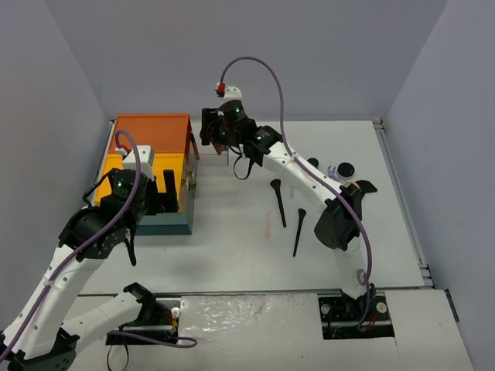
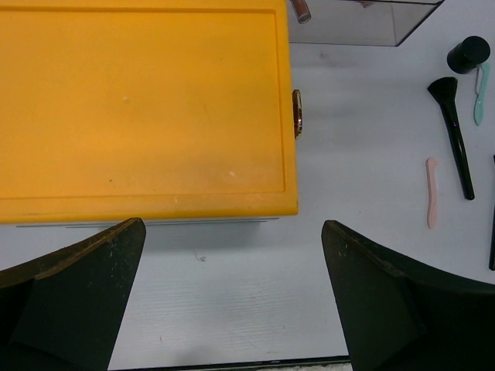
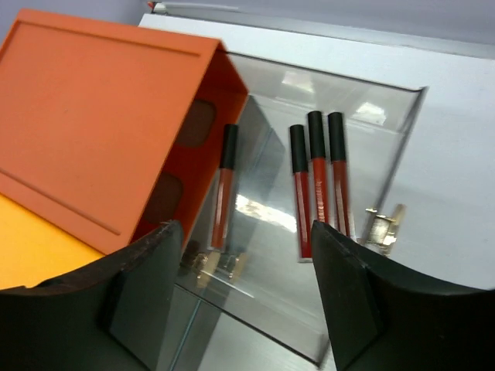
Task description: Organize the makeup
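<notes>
Three red sticks (image 3: 317, 178) lie side by side in a clear tray (image 3: 387, 139) beside the box's orange top tier. A further red stick shape (image 3: 224, 185) shows at the tray's wall and may be a reflection. My right gripper (image 3: 241, 232) hovers open above the tray, holding nothing; it is at the back centre (image 1: 219, 131) in the top view. Two black brushes (image 1: 278, 202), a pink stick (image 1: 267, 224), black jars (image 1: 345, 168) and a lilac loop (image 1: 332, 171) lie on the table. My left gripper (image 2: 232, 232) is open and empty, just in front of the box (image 2: 139, 108).
The big orange-topped teal box (image 1: 151, 162) stands at the left with its gold latch (image 2: 296, 112) facing the table's middle. A small gold handle is fixed to the clear tray's front. A teal stick (image 2: 481, 97) lies next to a black jar (image 2: 468, 54).
</notes>
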Robot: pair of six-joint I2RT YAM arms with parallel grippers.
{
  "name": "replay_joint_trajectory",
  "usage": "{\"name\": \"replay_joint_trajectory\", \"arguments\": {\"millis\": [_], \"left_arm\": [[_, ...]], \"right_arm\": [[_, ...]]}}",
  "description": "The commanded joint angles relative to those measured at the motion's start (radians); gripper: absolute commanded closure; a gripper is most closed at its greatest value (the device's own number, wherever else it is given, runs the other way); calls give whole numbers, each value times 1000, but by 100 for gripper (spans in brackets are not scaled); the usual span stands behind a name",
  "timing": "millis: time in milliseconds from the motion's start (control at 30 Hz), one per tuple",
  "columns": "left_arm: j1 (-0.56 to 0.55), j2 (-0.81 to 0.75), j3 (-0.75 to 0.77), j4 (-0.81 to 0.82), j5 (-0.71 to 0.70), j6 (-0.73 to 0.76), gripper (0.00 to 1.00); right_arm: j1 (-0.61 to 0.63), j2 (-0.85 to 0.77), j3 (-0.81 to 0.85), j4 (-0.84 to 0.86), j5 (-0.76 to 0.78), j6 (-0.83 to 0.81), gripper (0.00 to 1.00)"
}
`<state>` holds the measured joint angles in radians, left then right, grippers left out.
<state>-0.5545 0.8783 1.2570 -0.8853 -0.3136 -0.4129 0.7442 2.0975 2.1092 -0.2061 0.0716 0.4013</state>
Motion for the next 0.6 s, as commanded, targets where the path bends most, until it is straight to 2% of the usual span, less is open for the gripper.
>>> {"name": "replay_joint_trajectory", "arguments": {"millis": [0, 67, 167, 267, 400, 567], "left_arm": [[12, 57, 107, 30, -44, 2, 3], [21, 94, 146, 31, -57, 9, 3], [67, 162, 207, 50, -23, 25, 3], [216, 262, 301, 98, 102, 37, 3], [378, 390, 416, 148, 220, 58, 3], [580, 526, 552, 191, 353, 67, 3]], "right_arm": [[-80, -195, -106, 79, 17, -26, 33], [-123, -252, -170, 87, 12, -32, 32], [-163, -296, -245, 91, 10, -55, 25], [-215, -317, -305, 93, -13, -84, 12], [-254, -300, -331, 93, -44, -102, 1], [-266, -236, -308, 97, -52, -138, 0]]}}
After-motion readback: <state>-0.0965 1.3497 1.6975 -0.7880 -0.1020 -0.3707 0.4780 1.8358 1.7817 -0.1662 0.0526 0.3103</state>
